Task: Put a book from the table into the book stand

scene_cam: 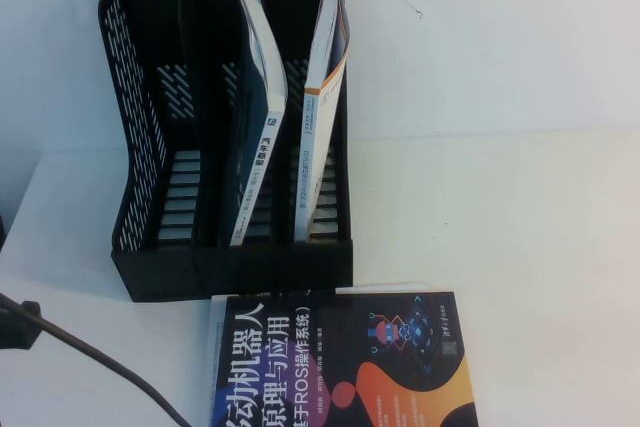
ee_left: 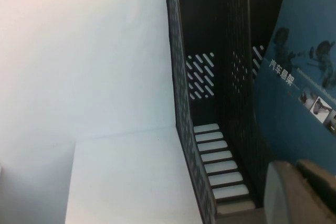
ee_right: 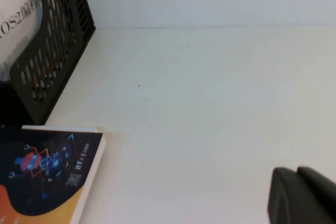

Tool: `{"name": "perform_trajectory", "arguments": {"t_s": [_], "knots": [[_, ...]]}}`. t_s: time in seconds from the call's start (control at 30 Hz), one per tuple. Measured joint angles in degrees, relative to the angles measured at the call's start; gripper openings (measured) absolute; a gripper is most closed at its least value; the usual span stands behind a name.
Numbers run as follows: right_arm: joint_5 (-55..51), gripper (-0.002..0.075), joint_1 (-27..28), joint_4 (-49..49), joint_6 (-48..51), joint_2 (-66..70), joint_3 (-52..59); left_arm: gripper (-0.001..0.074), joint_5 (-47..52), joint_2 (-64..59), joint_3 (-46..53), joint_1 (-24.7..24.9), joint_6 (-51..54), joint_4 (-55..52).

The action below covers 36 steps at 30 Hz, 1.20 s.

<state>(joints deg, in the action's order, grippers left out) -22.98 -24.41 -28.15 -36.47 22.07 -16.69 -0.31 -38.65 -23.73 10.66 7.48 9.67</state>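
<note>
White worktop [scene_cam: 520, 227] carries the book stand [scene_cam: 135, 197] near its far edge, the book [scene_cam: 258, 137] leaning in the middle slot, left gripper [ee_left: 299, 192] beside it with jaws shut and empty, right gripper [ee_right: 302, 195] unreadable; withdrawing carelessly could topple the book.

Black perforated book stand [scene_cam: 150, 197]; teal book [scene_cam: 255, 137].

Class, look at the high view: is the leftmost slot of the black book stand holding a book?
No: the book stand's leftmost slot is empty, while the teal-backed book stands in the middle slot and the white book with orange edging in the right one.
</note>
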Motion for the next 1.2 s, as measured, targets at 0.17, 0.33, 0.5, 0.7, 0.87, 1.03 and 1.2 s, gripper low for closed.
{"name": "perform_trajectory", "arguments": {"t_s": [0.17, 0.33, 0.5, 0.7, 0.87, 1.03, 1.2], "knots": [[0.0, 0.0003, 0.0, 0.0, -0.09, 0.0, 0.0, -0.0003, 0.82, 0.81, 0.0, 0.0, 0.0, 0.0], [0.0, 0.0003, 0.0, 0.0, -0.09, 0.0, 0.0, -0.0003, 3.35, 8.44, 0.94, -0.88, -0.11, 0.0], [0.0, 0.0003, 0.0, 0.0, -0.09, 0.0, 0.0, -0.0003, 3.25, 19.75, 5.5, -5.24, -0.11, 0.0], [0.0, 0.0003, 0.0, 0.0, -0.09, 0.0, 0.0, -0.0003, 2.98, 29.99, 15.99, -11.33, -0.11, 0.0], [0.0, 0.0003, 0.0, 0.0, -0.09, 0.0, 0.0, -0.0003, 5.2, 35.78, 24.59, -14.36, -0.24, 0.0], [0.0, 0.0003, 0.0, 0.0, -0.09, 0.0, 0.0, -0.0003, 17.69, 39.09, 25.15, -14.84, -0.24, 0.0], [0.0, 0.0003, 0.0, 0.0, -0.09, 0.0, 0.0, -0.0003, 20.33, 39.24, 25.15, -14.84, -0.34, -0.06]]}}
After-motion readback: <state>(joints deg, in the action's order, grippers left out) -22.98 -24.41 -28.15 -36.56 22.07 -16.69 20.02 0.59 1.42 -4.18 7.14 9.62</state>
